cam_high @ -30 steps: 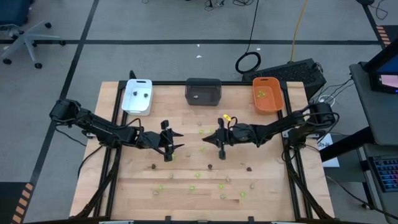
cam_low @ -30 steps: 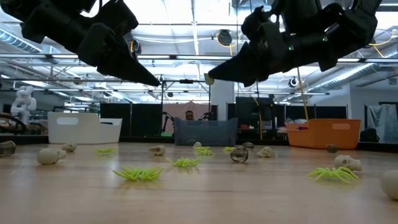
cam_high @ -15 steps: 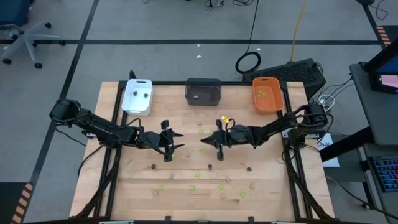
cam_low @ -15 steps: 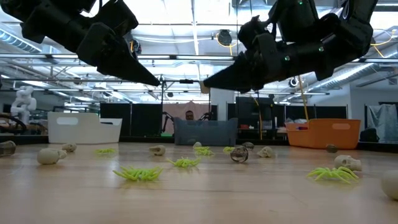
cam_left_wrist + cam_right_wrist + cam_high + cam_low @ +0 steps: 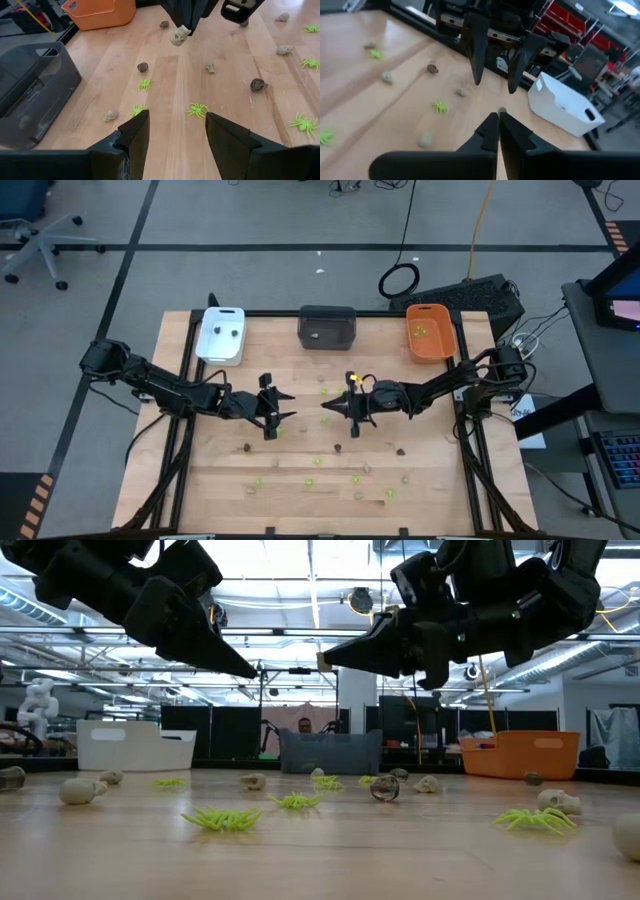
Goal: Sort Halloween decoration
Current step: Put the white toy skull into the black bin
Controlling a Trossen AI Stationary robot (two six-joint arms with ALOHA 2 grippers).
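I see wood table strewn with green spiders and skulls, my right gripper pinching a pale skull mid-air, left gripper spread empty, workshop room behind

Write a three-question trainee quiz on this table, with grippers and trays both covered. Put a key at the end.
1. True or false: the left gripper is open and holds nothing.
2. Pick one: what is the right gripper pinching above the table? A) a lime green spider; B) a pale skull; C) a dark brown piece.
3. Fill in: seen from above, the tray between the white tray and the orange tray is coloured ____.

Key
1: true. Its fingers stand apart with only table between them.
2: B, the pale skull, held at the shut fingertips.
3: dark grey, the dark grey tray.
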